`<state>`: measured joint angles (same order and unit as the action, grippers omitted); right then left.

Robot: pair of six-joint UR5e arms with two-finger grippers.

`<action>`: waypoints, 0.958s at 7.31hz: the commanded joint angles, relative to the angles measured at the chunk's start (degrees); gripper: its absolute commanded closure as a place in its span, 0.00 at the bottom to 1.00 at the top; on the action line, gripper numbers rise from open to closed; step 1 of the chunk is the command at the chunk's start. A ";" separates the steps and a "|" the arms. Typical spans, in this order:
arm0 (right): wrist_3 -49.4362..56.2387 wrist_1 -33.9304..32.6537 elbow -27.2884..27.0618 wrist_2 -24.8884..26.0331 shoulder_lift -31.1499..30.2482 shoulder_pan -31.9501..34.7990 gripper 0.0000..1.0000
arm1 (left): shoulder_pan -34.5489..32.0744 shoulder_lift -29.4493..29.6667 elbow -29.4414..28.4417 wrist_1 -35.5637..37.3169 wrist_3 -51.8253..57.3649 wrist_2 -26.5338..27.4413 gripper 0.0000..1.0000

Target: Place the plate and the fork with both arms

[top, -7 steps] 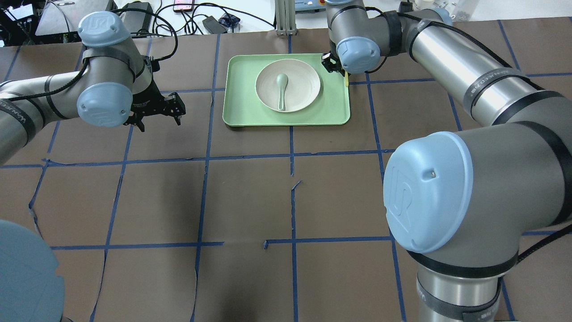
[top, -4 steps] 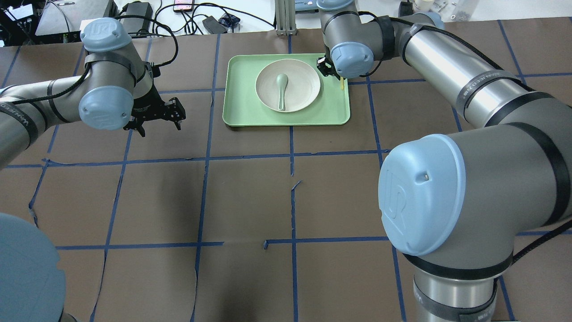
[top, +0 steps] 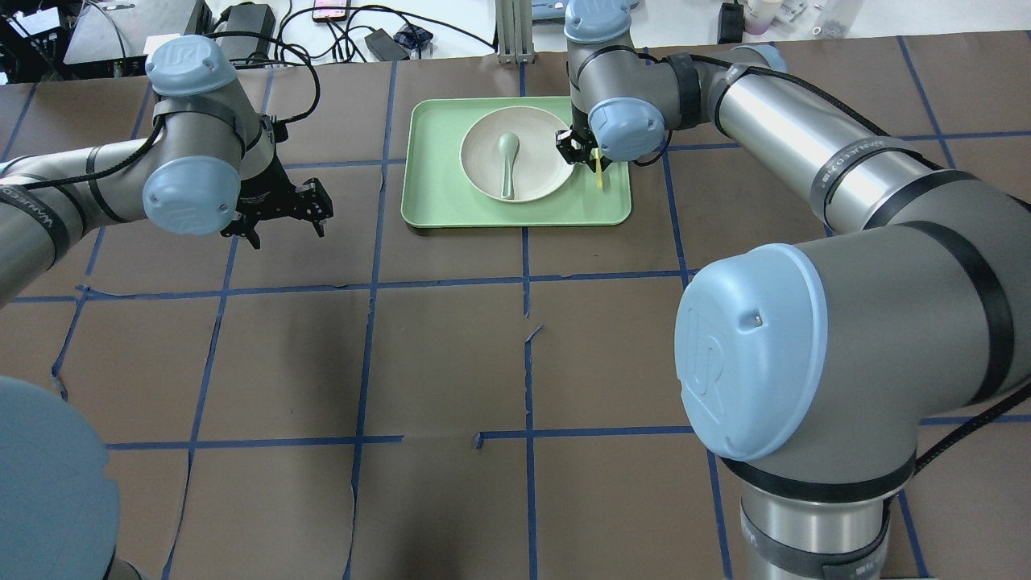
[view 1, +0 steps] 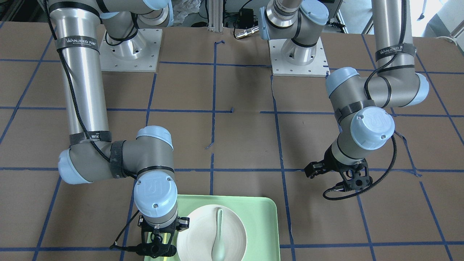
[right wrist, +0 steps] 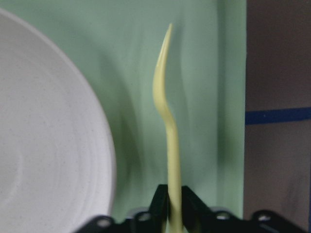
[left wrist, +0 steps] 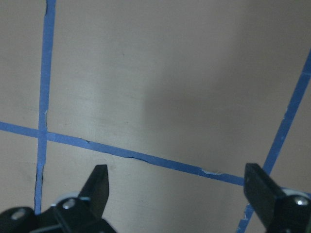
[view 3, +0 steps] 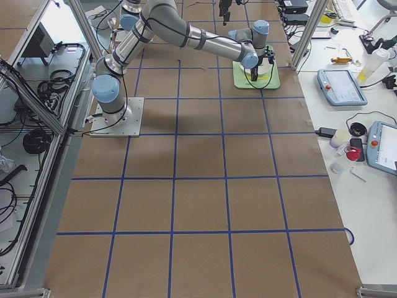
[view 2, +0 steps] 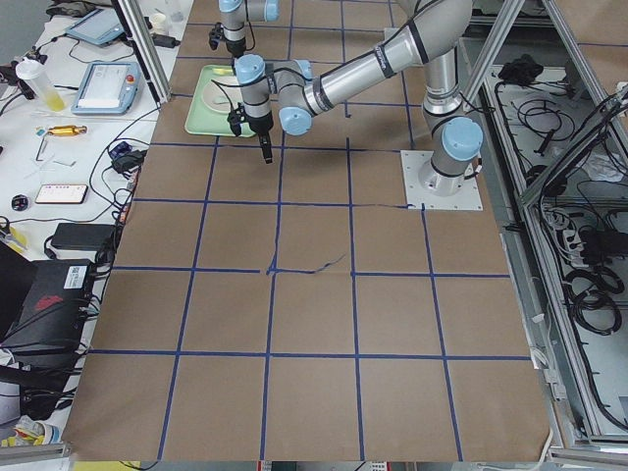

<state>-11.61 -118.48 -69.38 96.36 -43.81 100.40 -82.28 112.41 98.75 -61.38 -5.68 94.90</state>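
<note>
We read "WANJEED" on a black strap [view 1: 77,41] of the right arm [view 1: 88,90] and on a second strap [view 1: 389,49] of the left arm [view 1: 389,25]; "UR" marks the joint caps [top: 189,55].

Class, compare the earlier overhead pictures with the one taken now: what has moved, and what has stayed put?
The right gripper, fingers shut on the fork, has carried it from the tray's right rim in over the tray, leftward and towards the robot, next to the plate. The left gripper stays open and has barely shifted. Plate, spoon and tray have not moved.
</note>
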 commanded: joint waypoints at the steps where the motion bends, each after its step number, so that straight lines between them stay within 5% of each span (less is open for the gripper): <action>1: 5.97 0.45 -1.89 1.46 -3.18 -0.12 0.00 | 1.15 -0.17 -0.06 -0.06 0.68 -0.15 0.00; 3: 5.90 1.23 -3.04 1.37 -8.02 -0.21 0.00 | 0.99 -1.83 -0.49 -1.88 0.15 -0.50 0.00; 5: 5.99 14.61 -3.13 -0.98 -14.07 -0.21 0.00 | 0.20 -4.55 -2.49 -8.89 -0.20 -1.11 0.00; 7: 8.08 25.44 -3.22 -5.91 -20.23 -1.35 0.00 | -0.15 -7.28 -10.55 -22.31 -4.57 -3.48 0.00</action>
<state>-5.13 -100.10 -72.55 92.77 -60.11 99.62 -82.12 106.68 92.91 -75.76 -7.71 92.44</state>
